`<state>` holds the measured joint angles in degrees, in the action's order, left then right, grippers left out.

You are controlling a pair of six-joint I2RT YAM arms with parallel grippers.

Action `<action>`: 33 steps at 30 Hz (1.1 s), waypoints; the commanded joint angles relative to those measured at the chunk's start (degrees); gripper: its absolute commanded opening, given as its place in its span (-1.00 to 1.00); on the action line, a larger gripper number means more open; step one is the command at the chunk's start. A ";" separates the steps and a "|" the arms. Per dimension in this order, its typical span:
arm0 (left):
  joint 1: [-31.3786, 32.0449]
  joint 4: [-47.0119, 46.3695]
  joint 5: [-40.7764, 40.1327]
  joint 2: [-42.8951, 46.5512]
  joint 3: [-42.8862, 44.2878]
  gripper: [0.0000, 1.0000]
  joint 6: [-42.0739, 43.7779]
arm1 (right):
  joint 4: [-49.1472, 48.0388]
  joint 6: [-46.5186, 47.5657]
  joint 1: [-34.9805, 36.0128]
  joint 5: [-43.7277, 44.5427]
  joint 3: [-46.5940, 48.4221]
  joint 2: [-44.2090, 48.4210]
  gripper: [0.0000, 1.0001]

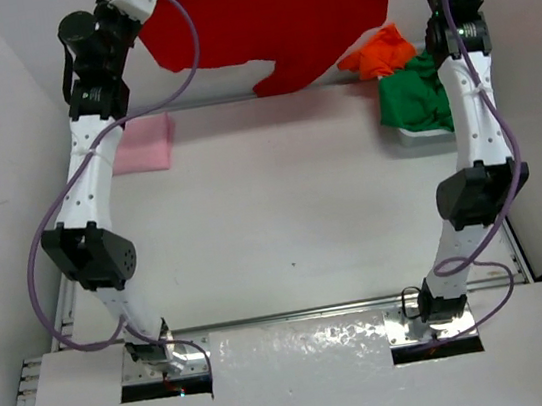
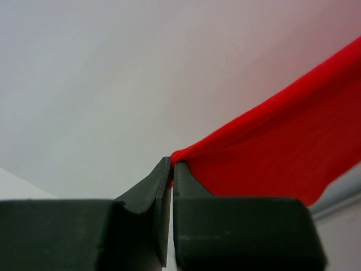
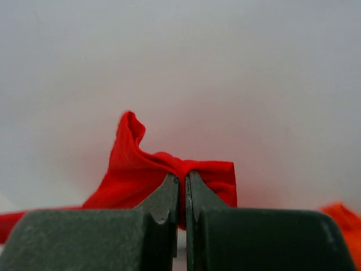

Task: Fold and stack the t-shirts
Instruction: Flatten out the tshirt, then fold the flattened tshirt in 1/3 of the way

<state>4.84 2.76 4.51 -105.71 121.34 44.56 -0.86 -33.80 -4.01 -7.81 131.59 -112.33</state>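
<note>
Bright red t-shirt [image 1: 266, 22], pink t-shirt [image 1: 147, 145], orange t-shirt [image 1: 381, 49], green t-shirt [image 1: 416, 102], white table [image 1: 284, 221]

We find open surface [image 1: 282, 211] in the middle. The red shirt [image 1: 265, 17] hangs across the far side. A pink shirt [image 1: 147, 145] lies far left, the basket [image 1: 405, 138] far right.

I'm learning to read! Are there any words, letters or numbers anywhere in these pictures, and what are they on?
There are none big enough to read, just tiny print on the left arm. The red t-shirt, pink t-shirt, orange t-shirt and green t-shirt are plain. The left arm, right arm and table show no letters or numbers clear enough to read.
</note>
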 commanded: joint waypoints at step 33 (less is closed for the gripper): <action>-0.27 46.97 4.98 64.92 -90.85 -1.00 18.99 | 32.50 10.86 10.95 -10.03 -107.51 84.04 -1.00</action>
<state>4.80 46.46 9.19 -43.16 29.50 65.47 30.68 -22.39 6.63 -17.02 22.50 -28.71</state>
